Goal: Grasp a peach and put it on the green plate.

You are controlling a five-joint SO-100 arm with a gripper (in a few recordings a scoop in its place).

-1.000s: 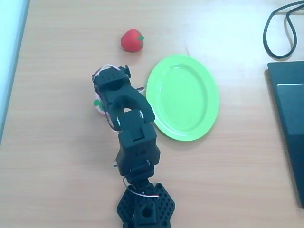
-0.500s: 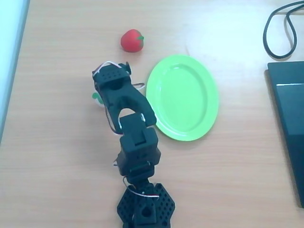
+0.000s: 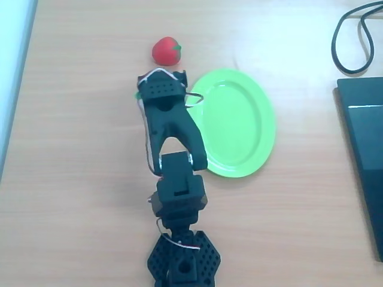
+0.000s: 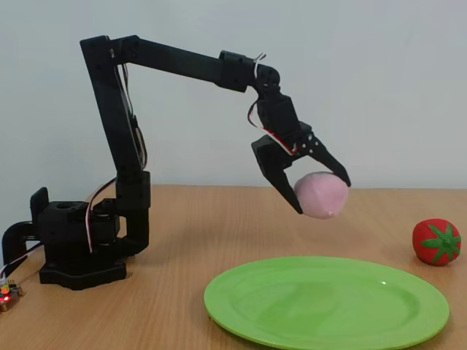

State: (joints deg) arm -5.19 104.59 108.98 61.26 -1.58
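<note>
The pale pink peach hangs in the air, with my black gripper shut on it, well above the table. In the fixed view it sits above the far rim of the green plate. In the overhead view the gripper head covers the peach apart from a bit of green leaf, and sits just left of the green plate's left edge.
A red round fruit with a green stem lies beyond the plate, also seen at the right in the fixed view. A black cable and a dark flat device lie at the right edge.
The arm has lifted the peach off the table and swung it up and rightward, from the spot left of the plate to the plate's left edge.
</note>
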